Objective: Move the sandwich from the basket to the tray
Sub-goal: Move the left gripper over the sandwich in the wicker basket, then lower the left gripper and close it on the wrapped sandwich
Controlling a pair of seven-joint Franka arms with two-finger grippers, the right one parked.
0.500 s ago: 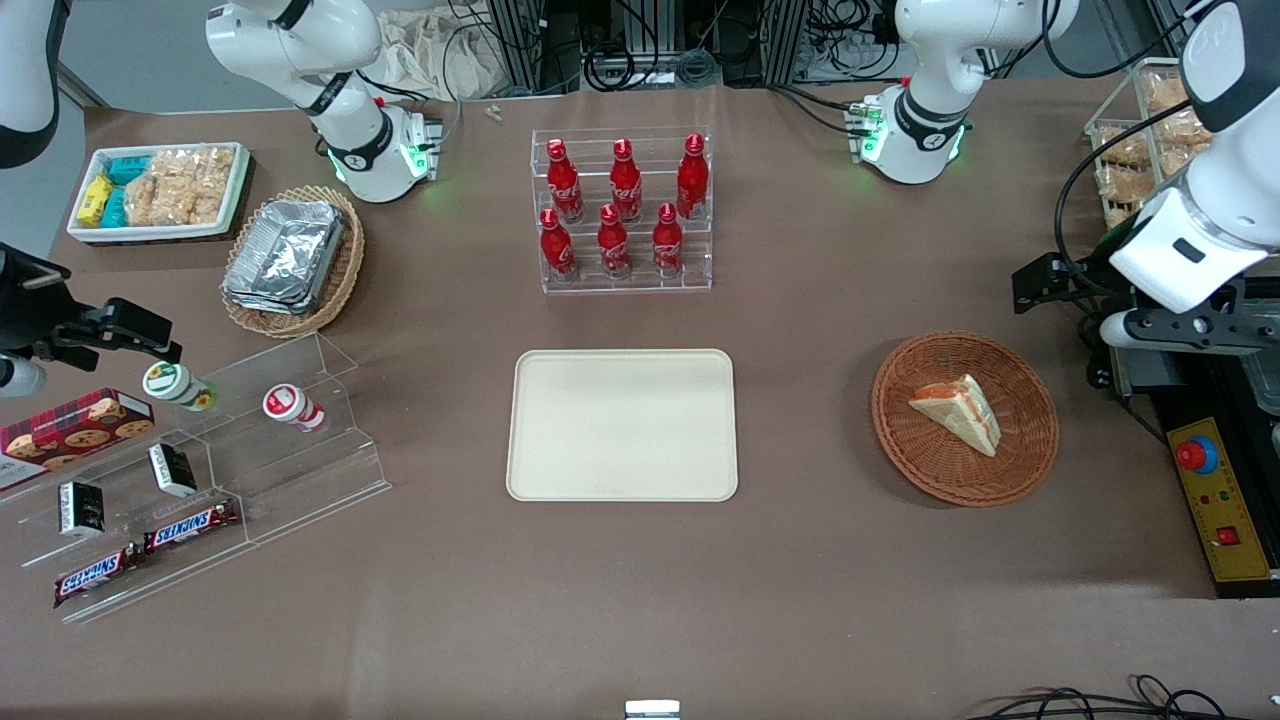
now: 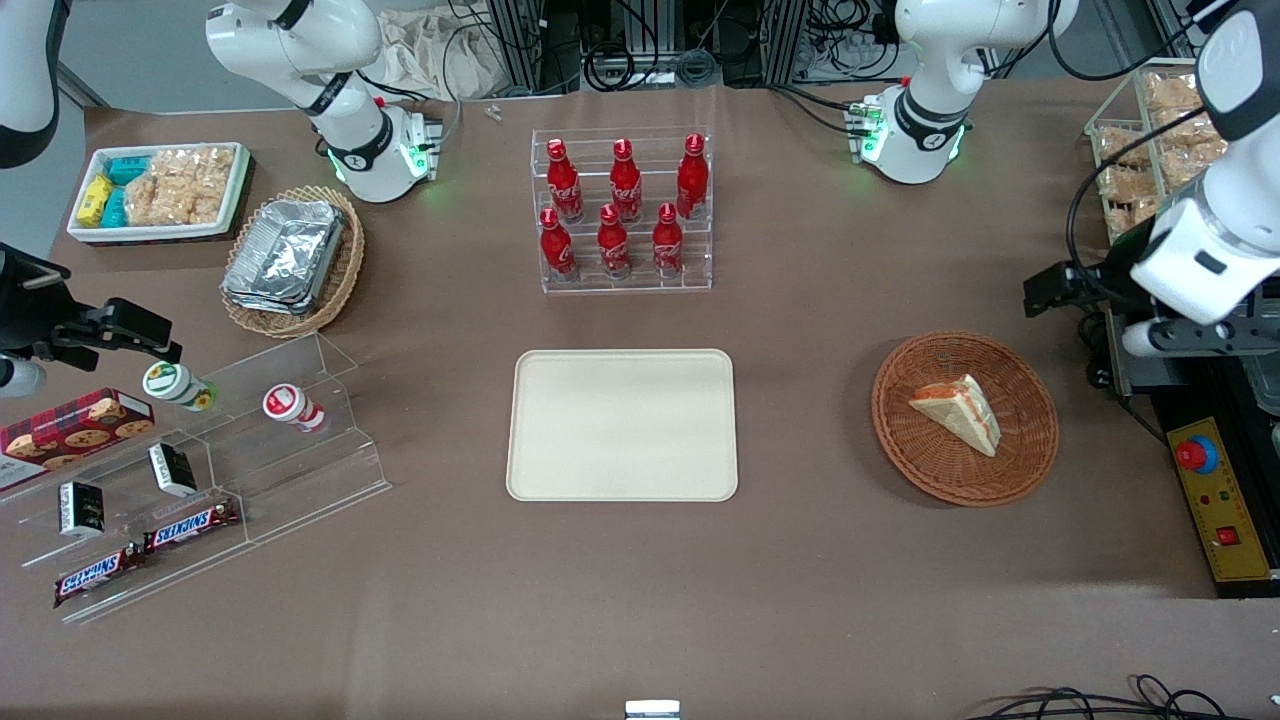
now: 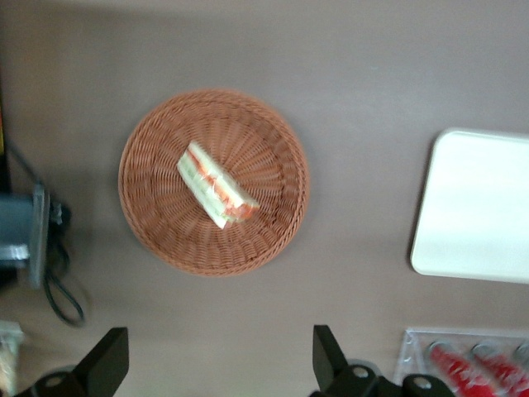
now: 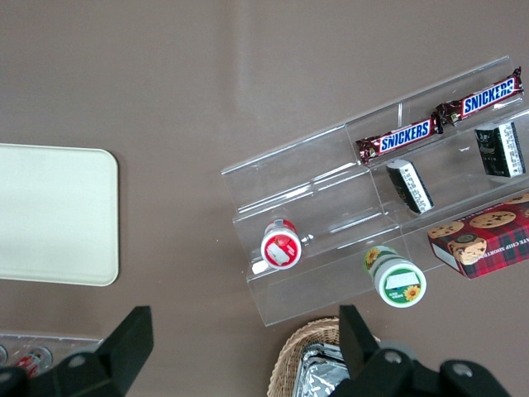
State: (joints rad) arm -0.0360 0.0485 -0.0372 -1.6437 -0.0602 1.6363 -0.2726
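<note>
Robot lab w/ mock shop: 4 Franka arms (image 2: 930, 90), cabling, e-stop box (image 2: 1215, 500), snack displays (image 2: 200, 480).

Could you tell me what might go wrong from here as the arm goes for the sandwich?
1. The sandwich lies tilted on its side in the basket; the open gripper, which is above the table beside the basket, might close on it askew and squash or tip it.
2. The basket looks light and unsecured, so a low finger could catch its rim and drag it.
3. The layered wedge may come apart on the way to the tray.
</note>
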